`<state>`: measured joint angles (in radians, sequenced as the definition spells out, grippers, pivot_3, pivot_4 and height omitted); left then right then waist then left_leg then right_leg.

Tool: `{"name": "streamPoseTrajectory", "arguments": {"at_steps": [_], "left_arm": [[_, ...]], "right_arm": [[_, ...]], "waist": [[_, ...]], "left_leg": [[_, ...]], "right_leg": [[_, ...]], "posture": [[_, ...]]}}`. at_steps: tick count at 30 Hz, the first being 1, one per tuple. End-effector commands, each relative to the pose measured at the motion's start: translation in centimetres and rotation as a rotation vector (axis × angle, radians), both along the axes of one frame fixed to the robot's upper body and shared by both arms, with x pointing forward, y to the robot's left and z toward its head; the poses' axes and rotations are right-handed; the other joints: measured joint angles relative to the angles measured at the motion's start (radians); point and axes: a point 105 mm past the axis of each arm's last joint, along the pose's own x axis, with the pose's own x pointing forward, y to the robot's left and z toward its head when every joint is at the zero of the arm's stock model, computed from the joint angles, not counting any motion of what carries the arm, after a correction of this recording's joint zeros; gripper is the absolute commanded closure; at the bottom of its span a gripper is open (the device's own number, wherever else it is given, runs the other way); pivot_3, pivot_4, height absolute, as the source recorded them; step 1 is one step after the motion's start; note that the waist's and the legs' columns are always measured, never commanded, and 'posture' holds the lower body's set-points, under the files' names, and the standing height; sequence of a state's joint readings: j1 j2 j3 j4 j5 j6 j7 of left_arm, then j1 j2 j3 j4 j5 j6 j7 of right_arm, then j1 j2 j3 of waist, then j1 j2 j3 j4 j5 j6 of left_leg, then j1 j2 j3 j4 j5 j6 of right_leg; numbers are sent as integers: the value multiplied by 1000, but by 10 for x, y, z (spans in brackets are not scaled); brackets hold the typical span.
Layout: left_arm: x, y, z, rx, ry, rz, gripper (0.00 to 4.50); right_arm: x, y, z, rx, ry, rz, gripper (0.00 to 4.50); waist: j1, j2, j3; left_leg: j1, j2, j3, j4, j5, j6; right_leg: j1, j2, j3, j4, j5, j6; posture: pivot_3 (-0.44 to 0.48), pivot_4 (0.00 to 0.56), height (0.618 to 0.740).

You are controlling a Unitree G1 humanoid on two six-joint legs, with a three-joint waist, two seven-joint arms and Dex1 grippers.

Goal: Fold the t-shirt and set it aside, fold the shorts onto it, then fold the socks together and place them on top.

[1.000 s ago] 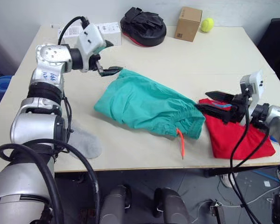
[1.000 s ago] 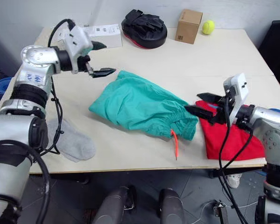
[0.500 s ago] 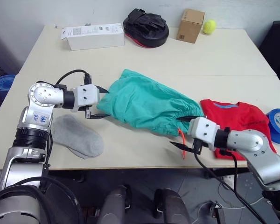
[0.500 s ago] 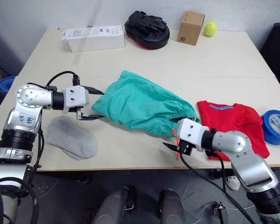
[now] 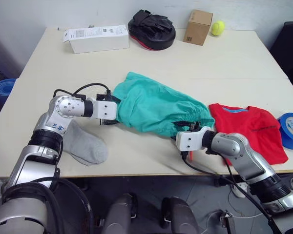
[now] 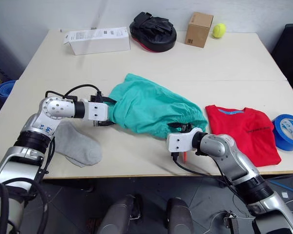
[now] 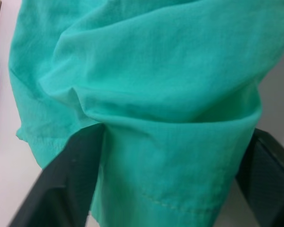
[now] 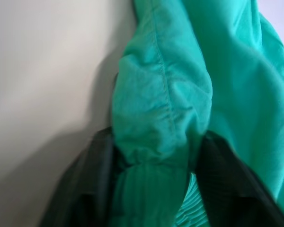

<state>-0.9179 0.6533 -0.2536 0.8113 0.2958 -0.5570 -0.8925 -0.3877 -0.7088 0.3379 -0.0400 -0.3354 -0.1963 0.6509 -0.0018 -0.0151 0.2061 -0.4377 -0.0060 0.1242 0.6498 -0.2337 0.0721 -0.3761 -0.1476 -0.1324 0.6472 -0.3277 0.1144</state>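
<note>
While the teal-green soft fabric shorts (image 5: 156, 110) lie crumpled mid-table, I read both arms as engaged on them. Left gripper (image 6: 106, 113) is at the leg-hem end, nearer my left; in the left wrist view its two black fingers (image 7: 68, 182) stand apart with a fold of the green fabric bunched between them, so I log it as spread around the hem, not yet pinched. Right gripper (image 6: 182, 129) is at the gathered waistband end; in the right wrist view its fingers (image 8: 92, 177) flank a rumpled lump of waistband, and I cannot tell whether they press it or merely straddle it. The orange-red drawstring (image 6: 183, 156) pokes out just below that gripper's white housing.

Bright red cotton t-shirt (image 5: 249, 131) lies flat just to the right of the shorts, blue collar showing, near the front edge. A round blue tape roll (image 5: 292, 129) sits touching or just beside its right side. Light grey knit socks (image 5: 83, 145) lie near the front left edge, beside the left forearm.

Far side of the pale wooden table (image 5: 224, 68): long white carton (image 5: 97, 38), black padded mitt (image 5: 152, 28), small cardboard box (image 5: 198, 26), yellow-green tennis ball (image 5: 217, 27).
</note>
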Motion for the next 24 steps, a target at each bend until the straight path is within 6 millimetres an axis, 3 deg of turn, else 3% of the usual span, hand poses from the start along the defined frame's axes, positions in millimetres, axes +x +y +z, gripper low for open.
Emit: {"name": "streamPoseTrajectory", "arguments": {"at_steps": [1, 4, 8, 9, 12, 14, 20, 24], "left_arm": [[-1, 1, -1, 1, 41, -5, 1853], [-10, -4, -1, -25, 117, -43, 2872], [-33, -14, 6, -100, 287, -103, 4207], [-47, -14, 8, -99, 363, -123, 4467], [-86, -16, 11, -69, 508, -183, 4467], [-102, -16, 12, -38, 531, -185, 4467], [-116, -20, 13, -39, 536, -137, 4467], [-120, -16, -3, -5, 530, -96, 4467]], "right_arm": [[-3, -4, 3, 4, 2, 21, 3421], [-8, -7, 7, 22, 37, 46, 4490], [-19, -15, 13, 23, 77, 119, 4500], [-21, -20, 15, 13, 85, 141, 4500], [-31, -37, 18, -29, 107, 217, 4500], [-38, -47, 18, -55, 131, 271, 4500], [-56, -62, 12, -75, 243, 367, 4500], [-59, -64, 1, -118, 244, 399, 4500]], "waist": [[-1, 0, 0], [-2, 0, 0], [-3, 0, 0], [-3, 0, 0], [-12, 0, 0], [-16, 1, 0], [-13, 1, 0], [-13, 1, 0]], "left_leg": [[0, 0, 0, 0, 0, 0], [0, 0, 0, 0, 0, 0], [-1, 0, 0, 0, 0, 0], [-1, 0, 0, 0, 0, 1], [-1, 0, -1, 0, 0, 1], [0, 1, -1, -1, 0, 1], [1, 1, -3, 0, 0, 0], [2, 1, -3, -1, 0, 0]], "right_leg": [[0, 0, 0, 0, 0, 0], [0, 0, -1, 0, 0, 0], [0, 0, 0, 0, 0, 0], [0, 0, 0, 1, 0, 0], [1, 1, 1, 0, 0, 0], [2, 1, 2, -1, 0, 0], [4, 0, 2, -4, 0, 0], [4, 0, 3, -3, 0, 0]], "posture": [[0, 150, 740], [0, 150, 740], [0, 150, 740], [0, 150, 740], [0, 150, 740], [0, 150, 740], [0, 150, 740], [0, 150, 740]]}}
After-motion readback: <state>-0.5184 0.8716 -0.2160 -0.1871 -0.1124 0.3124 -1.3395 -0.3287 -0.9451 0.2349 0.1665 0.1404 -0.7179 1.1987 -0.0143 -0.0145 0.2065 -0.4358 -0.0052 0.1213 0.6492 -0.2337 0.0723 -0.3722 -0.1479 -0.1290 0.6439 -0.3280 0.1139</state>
